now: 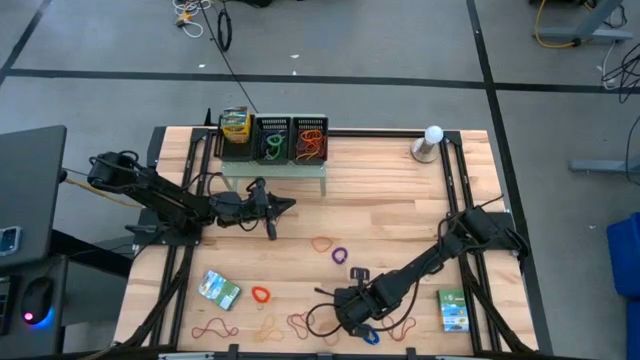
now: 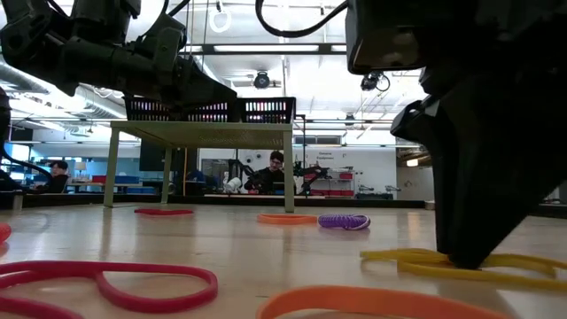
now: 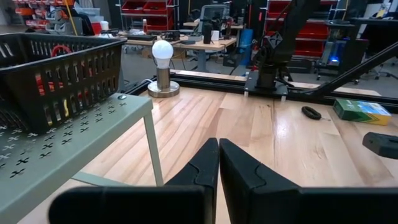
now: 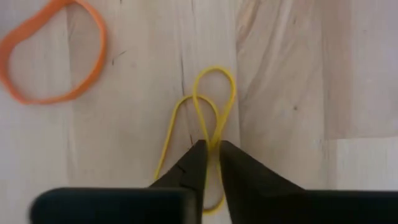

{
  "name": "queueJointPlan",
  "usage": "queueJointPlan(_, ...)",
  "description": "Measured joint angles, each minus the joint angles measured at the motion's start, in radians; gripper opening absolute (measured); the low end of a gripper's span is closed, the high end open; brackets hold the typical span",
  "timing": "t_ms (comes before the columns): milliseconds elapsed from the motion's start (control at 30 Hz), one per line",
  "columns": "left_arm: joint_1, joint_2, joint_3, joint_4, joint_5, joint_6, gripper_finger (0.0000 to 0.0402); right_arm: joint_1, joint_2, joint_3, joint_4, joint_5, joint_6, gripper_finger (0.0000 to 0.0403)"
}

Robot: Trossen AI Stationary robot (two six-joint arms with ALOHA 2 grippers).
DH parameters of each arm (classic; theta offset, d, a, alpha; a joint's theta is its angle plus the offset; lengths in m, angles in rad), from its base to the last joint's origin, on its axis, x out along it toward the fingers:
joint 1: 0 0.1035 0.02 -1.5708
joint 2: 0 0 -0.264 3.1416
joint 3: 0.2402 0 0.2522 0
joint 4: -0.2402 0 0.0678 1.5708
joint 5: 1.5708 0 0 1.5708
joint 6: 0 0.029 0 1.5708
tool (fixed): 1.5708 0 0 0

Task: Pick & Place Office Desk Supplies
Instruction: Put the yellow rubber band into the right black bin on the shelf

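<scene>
Down near the bench (image 1: 400, 215) front edge at six o'clock – bare wood open toward twelve. Right gripper (image 4: 212, 149) fingers nearly closed, pinching a yellow rubber band (image 4: 214, 99). Left gripper (image 3: 218, 152) clenched, empty – beside the green shelf (image 3: 74, 146).

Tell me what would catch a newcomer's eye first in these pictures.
First, the right pincer pressed down at the table's near edge, its fingers pinched on a yellow band, with an orange band lying beside it. Next, the loose bands and packets scattered over the wooden table. Then the green shelf at the far edge carrying black trays of bands, with the shut left pincer hovering just in front of it.
</scene>
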Motion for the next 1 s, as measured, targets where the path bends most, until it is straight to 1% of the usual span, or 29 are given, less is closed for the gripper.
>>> queueJointPlan(133, 0.0, 0.0, 0.0, 0.0, 0.0, 0.0, 0.0018, -0.002, -0.013, -0.001, -0.011, -0.007, 0.011, 0.0009)
queueJointPlan(200, 0.0, 0.0, 0.0, 0.0, 0.0, 0.0, 0.0018, -0.002, -0.018, 0.006, -0.025, -0.014, 0.016, 0.0005)
queueJointPlan(300, 0.0, 0.0, 0.0, -0.001, 0.0, 0.0, 0.0018, -0.006, -0.063, 0.015, -0.045, -0.011, 0.016, 0.0006)
queueJointPlan(400, 0.0, 0.0, 0.0, -0.001, 0.0, 0.0, 0.0018, -0.013, -0.122, 0.028, -0.077, 0.02, 0.015, 0.0003)
queueJointPlan(600, 0.0, 0.0, 0.0, 0.0, 0.0, 0.0, 0.0018, -0.08, -0.245, 0.094, -0.267, 0.138, 0.008, 0.0004)
queueJointPlan(700, 0.0, 0.0, 0.0, 0.001, 0.0, 0.0, 0.0018, -0.14, -0.297, 0.127, -0.345, 0.237, -0.002, 0.0004)
queueJointPlan(833, 0.0, 0.0, 0.0, 0.001, 0.0, 0.0, 0.0018, -0.242, -0.36, 0.169, -0.341, 0.386, -0.106, 0.0004)
queueJointPlan(933, 0.0, 0.0, 0.0, 0.001, 0.0, 0.0, 0.0018, -0.341, -0.372, 0.206, -0.329, 0.463, -0.202, 0.0004)
queueJointPlan(1000, 0.0, 0.0, 0.0, 0.0, 0.0, 0.0, 0.0018, -0.411, -0.372, 0.229, -0.297, 0.507, -0.294, 0.0004)
